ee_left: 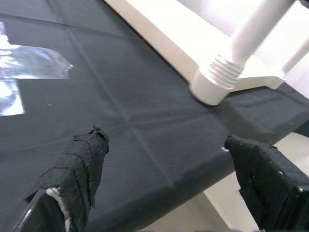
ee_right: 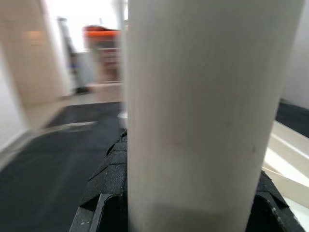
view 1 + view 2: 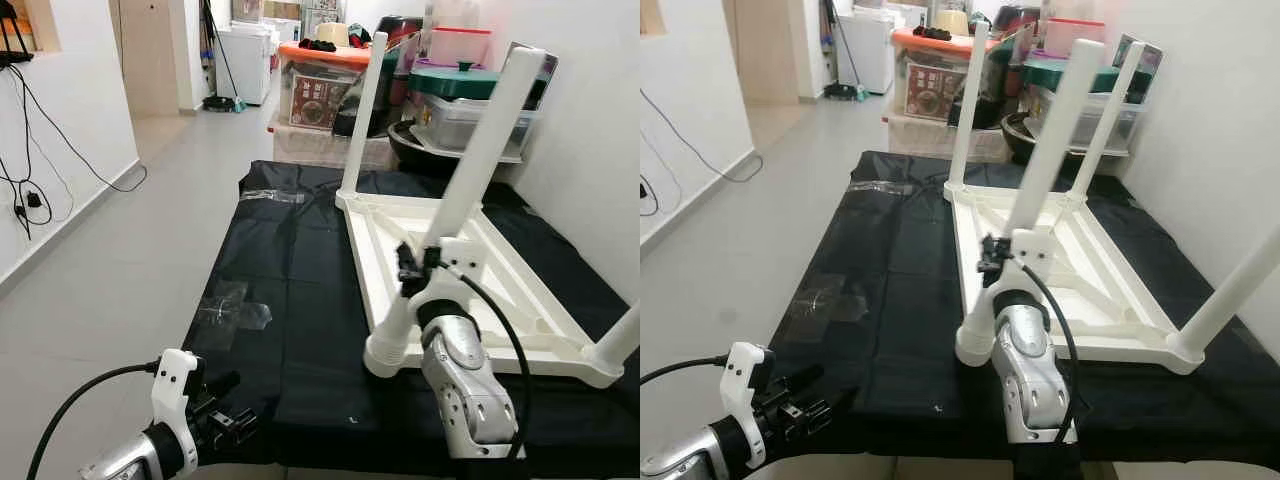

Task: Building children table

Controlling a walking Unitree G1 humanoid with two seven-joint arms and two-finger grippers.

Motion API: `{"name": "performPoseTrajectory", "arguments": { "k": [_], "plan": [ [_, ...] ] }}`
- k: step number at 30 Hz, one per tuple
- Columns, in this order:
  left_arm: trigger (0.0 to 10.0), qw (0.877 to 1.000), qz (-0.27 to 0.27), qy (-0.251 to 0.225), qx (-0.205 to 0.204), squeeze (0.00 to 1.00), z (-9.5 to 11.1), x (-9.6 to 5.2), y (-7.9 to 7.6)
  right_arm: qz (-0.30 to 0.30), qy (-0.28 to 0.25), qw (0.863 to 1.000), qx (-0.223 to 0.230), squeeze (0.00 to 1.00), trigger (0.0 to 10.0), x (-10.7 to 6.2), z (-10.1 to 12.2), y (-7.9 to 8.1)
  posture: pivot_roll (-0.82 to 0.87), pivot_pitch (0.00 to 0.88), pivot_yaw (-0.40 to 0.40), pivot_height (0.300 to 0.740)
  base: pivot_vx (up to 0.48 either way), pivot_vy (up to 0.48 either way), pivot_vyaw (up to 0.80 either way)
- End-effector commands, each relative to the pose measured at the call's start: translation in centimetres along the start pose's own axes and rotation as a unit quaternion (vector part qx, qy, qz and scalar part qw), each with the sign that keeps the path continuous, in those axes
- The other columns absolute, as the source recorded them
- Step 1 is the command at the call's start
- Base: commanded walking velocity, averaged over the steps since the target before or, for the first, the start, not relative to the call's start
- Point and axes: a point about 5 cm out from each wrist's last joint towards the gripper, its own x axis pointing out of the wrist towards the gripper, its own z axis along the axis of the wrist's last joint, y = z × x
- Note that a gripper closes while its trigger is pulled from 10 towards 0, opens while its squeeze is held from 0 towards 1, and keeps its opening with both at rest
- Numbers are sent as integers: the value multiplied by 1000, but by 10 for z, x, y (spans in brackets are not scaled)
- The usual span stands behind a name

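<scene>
White table (image 3: 520, 300); black cloth (image 3: 290, 300)

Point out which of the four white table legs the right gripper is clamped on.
The near-left white plastic leg, at the upturned white table's corner closest to the robot; the right gripper grips it low, while the other three stand free.

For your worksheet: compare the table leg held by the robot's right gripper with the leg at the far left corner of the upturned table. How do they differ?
The held leg leans away from the robot; the far left leg stands nearly upright. The held leg sits at the near left corner with the right gripper closed around it; the far left leg is untouched. The held leg looks thicker, being closer. Both are white, round and seated in corner sockets of the table.
</scene>
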Motion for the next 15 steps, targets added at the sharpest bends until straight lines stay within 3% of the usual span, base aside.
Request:
{"name": "performPoseTrajectory", "arguments": {
  "k": [1,9,13,15],
  "plan": [
    [10000,1000,13,-2,5,0,1,1,3,-113,72,990,-53,0,0,-2,-31,-41,99,0,-83,740,0,0,0],
    [10000,1000,28,-1,13,0,1,2,8,-118,70,989,-60,0,0,-3,-30,-39,99,0,-85,740,0,0,0],
    [10000,999,44,-2,19,0,1,4,11,-156,80,982,-67,0,0,1,-38,-54,101,0,-86,740,0,0,0],
    [10000,999,44,-2,19,0,1,4,11,-156,80,982,-67,0,0,1,-38,-54,101,0,-86,740,0,0,0]
  ]
}}
